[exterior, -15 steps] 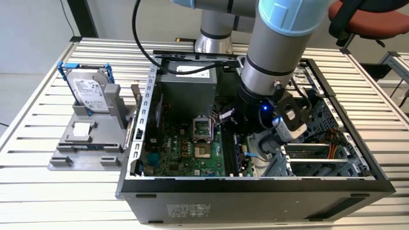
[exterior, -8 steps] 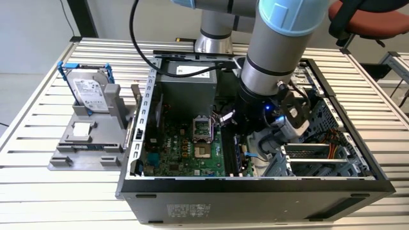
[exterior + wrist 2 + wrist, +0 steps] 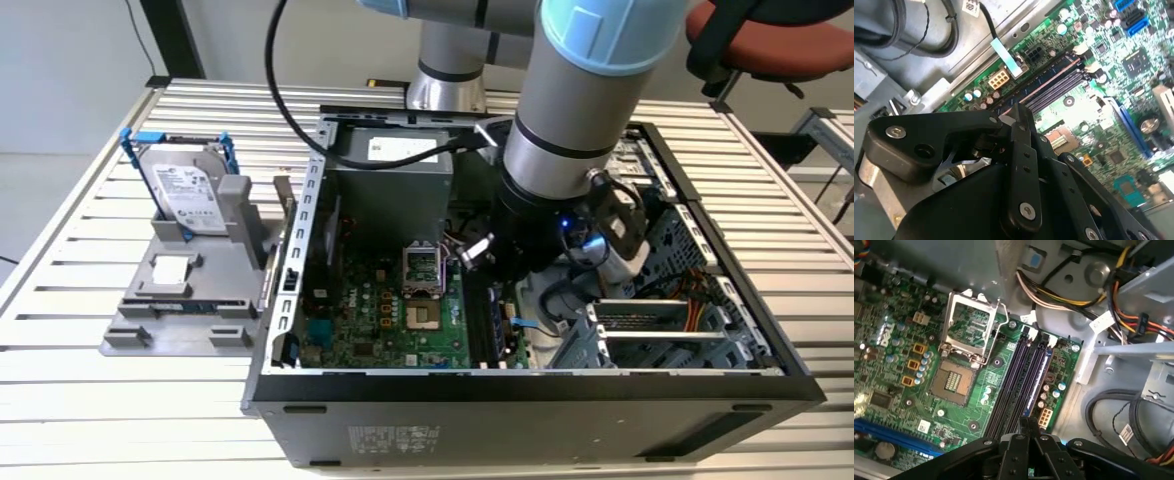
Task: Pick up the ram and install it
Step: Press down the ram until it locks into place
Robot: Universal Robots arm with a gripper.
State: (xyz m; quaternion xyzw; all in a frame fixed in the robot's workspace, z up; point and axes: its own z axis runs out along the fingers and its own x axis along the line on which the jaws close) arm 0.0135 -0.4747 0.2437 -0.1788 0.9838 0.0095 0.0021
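My gripper is down inside the open computer case, right over the black memory slots of the green motherboard. Its black fingers are pressed together. The ram shows edge-on as a thin dark strip running from the fingertips along one of the slots on the cable side, and a sliver of green shows between the fingers. In the exterior view the arm's wrist covers most of the gripper, but much of the slots shows below it.
A silver hard drive in a blue frame stands on a grey rack at the exterior view's left. Inside the case are the power supply, an open processor socket, cable bundles and a drive cage.
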